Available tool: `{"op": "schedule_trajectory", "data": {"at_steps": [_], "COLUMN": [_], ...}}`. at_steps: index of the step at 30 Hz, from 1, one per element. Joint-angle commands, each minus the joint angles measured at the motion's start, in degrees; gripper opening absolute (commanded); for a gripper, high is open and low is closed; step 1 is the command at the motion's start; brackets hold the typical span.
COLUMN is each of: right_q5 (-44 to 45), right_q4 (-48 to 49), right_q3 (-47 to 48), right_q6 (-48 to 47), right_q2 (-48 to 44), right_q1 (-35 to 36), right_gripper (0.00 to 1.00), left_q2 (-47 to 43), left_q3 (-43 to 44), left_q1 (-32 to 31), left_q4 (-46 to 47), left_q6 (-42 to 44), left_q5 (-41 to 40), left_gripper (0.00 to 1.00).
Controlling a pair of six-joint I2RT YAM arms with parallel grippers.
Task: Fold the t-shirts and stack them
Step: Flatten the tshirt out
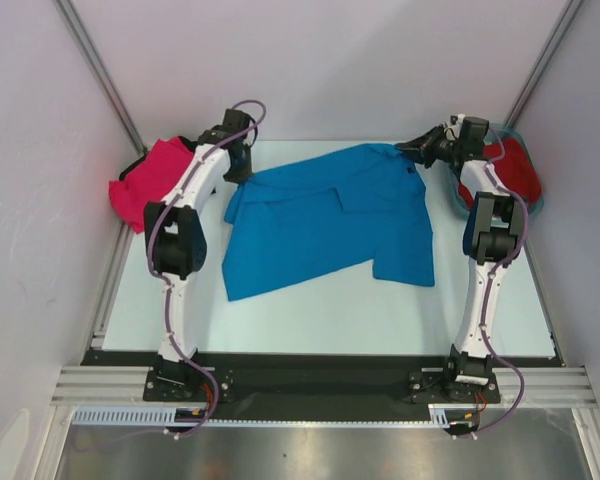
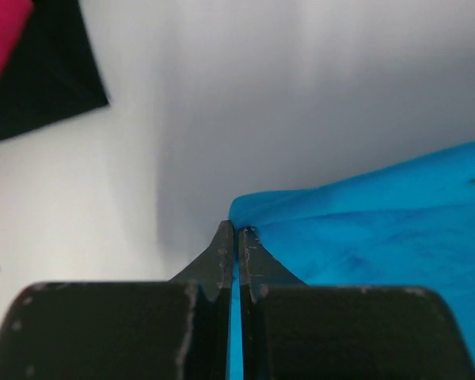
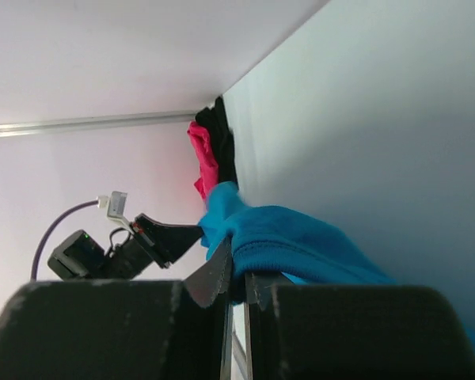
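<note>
From above, a bright blue soft cloth t-shirt [image 1: 330, 225] lies rumpled mid-worktop [image 1: 310, 320], which is pale and smooth, with a hot pink shirt [image 1: 145, 182] heaped far left and a dark red shirt [image 1: 515, 168] far right. The left wrist view shows the left hand [image 2: 236, 237] pinched together on the blue corner, black cloth [image 2: 39, 87] beyond. The right wrist view shows the right hand [image 3: 236, 273] clamped on bunched blue fabric.

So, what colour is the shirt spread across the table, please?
The shirt is bright blue, clearest in the top external view.
</note>
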Motion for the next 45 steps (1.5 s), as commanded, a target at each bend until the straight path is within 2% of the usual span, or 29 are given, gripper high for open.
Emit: {"op": "schedule_trajectory", "data": {"at_steps": [1, 5, 7, 9, 11, 12, 17, 18, 19, 20, 21, 24, 26, 28, 30, 34, 36, 42, 45], "right_q5": [-0.8, 0.51, 1.04, 2.1, 3.06, 3.24, 7.19, 7.63, 8.25, 8.43, 8.6, 7.99, 6.06, 5.1, 4.83, 8.41, 8.95, 21.08, 29.68], "right_q4": [8.7, 10.83, 12.4, 14.25, 16.27, 16.28, 17.15, 17.25, 17.07, 17.07, 17.16, 16.55, 15.67, 11.48, 7.51, -10.38, -15.43, -34.32, -46.79], "right_q3": [8.54, 19.08, 23.48, 25.07, 26.13, 27.0, 27.54, 27.89, 28.41, 29.03, 28.86, 29.91, 30.0, 29.04, 27.38, 24.39, 23.07, 14.45, 12.78], "right_q6": [5.19, 8.54, 11.18, 12.32, 13.29, 13.12, 11.19, 11.19, 11.1, 11.01, 10.84, 9.96, 9.08, 4.35, -2.92, -18.38, -22.11, -33.1, -38.98], "right_q2": [5.54, 15.46, 18.12, 21.46, 23.13, 24.71, 26.57, 26.83, 27.53, 27.71, 27.71, 27.27, 25.87, 22.38, 19.29, 8.66, 2.53, -12.26, -13.6], "right_q1": [-0.66, -1.11, -1.28, -1.37, -1.37, -1.46, -2.16, -2.33, -2.42, -2.77, -2.95, -3.13, -3.04, -2.86, -2.34, -1.55, -1.2, 2.58, 6.0], "right_gripper": [0.0, 0.0, 0.0, 0.0, 0.0, 0.0, 0.0, 0.0, 0.0, 0.08, 0.22, 0.5, 0.84, 0.99, 1.0, 1.0, 1.0, 1.0, 0.99], "left_q2": [4.34, 9.09, 11.64, 13.04, 13.75, 14.62, 15.25, 15.07, 14.9, 14.9, 14.81, 13.32, 11.22, 9.72, 6.57, -0.2, -3.28, -13.57, -17.7], "left_q3": [8.22, 12.19, 14.21, 14.04, 13.69, 14.65, 16.94, 17.55, 17.64, 17.82, 18.95, 18.71, 18.17, 17.65, 15.73, 10.89, 6.34, -6.51, -14.75], "left_q1": [2.96, 4.19, 4.11, 4.11, 3.76, 3.58, 3.4, 3.4, 3.4, 3.4, 3.4, 3.32, 3.05, 2.62, 1.57, -1.07, -3.09, -8.8, -11.52], "left_q4": [3.12, 6.89, 8.39, 9.97, 12.7, 13.05, 16.92, 17.62, 19.37, 19.91, 20.17, 20.44, 20.44, 19.83, 19.65, 17.19, 15.09, 5.96, 5.06], "left_q6": [0.86, 0.69, 0.69, 0.16, 0.33, 0.42, 1.21, 1.91, 2.35, 2.62, 3.06, 3.5, 3.59, 3.5, 3.41, 3.33, 2.01, -2.03, -3.35], "left_q5": [0.2, 4.25, 5.84, 7.86, 8.83, 8.66, 6.73, 5.94, 5.93, 5.84, 5.93, 5.67, 4.79, 4.35, 4.44, 4.52, 4.79, 5.22, 2.78], "left_gripper": [0.0, 0.01, 0.04, 0.12, 0.15, 0.21, 0.27, 0.39, 0.56, 0.82, 1.0, 1.0, 1.0, 1.0, 1.0, 1.0, 1.0, 1.0, 1.0]}}
